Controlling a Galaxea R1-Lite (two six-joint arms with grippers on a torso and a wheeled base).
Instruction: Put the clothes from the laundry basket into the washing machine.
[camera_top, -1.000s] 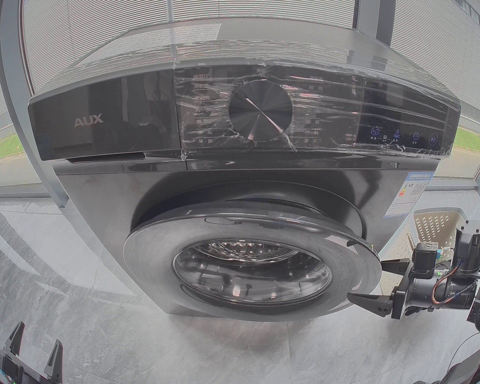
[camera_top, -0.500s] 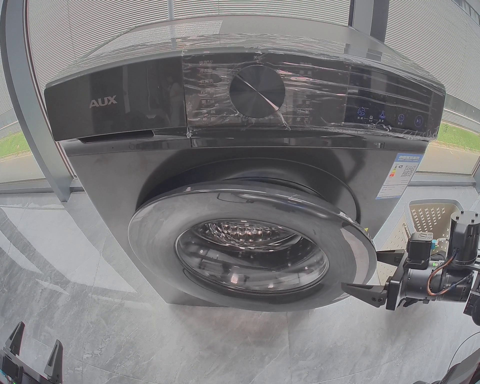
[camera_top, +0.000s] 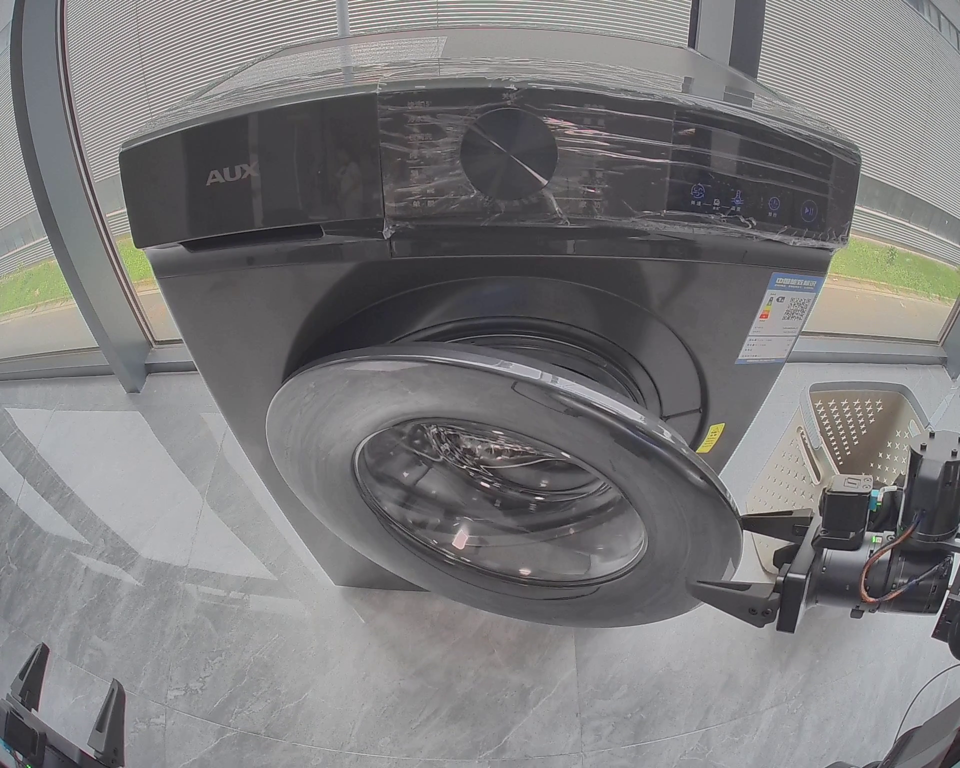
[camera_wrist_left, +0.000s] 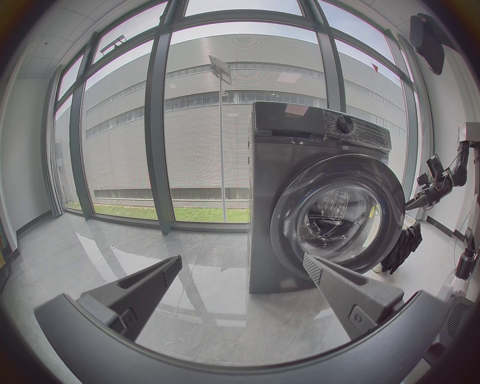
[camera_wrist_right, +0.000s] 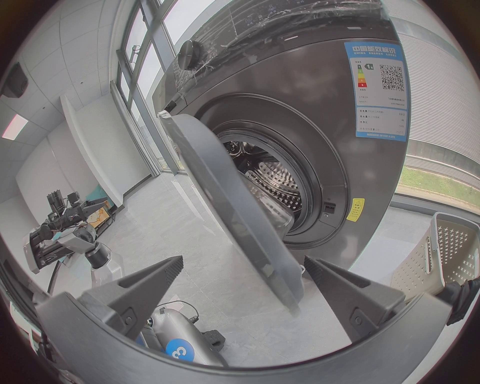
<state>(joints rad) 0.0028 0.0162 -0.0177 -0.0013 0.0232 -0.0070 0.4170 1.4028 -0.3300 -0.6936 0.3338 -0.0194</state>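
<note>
A dark grey washing machine (camera_top: 480, 290) stands in front of me with its round door (camera_top: 500, 490) swung partly open. My right gripper (camera_top: 722, 555) is open at the door's free right edge, and in the right wrist view (camera_wrist_right: 243, 262) that edge (camera_wrist_right: 280, 285) lies between the spread fingers. The steel drum (camera_wrist_right: 270, 180) shows behind the door. A beige laundry basket (camera_top: 860, 430) stands on the floor right of the machine, with dark clothes (camera_wrist_left: 402, 245) hanging over its side. My left gripper (camera_top: 75, 675) is low at the near left, open and holding nothing.
Tall windows and a grey pillar (camera_top: 80, 200) stand behind the machine. Glossy grey floor tiles (camera_top: 300, 680) spread wide to the left and in front. Another robot (camera_wrist_right: 65, 235) stands far off across the room.
The door has swung further open with my right gripper staying at its edge. The whole head view has shifted, so the machine now looks farther off.
</note>
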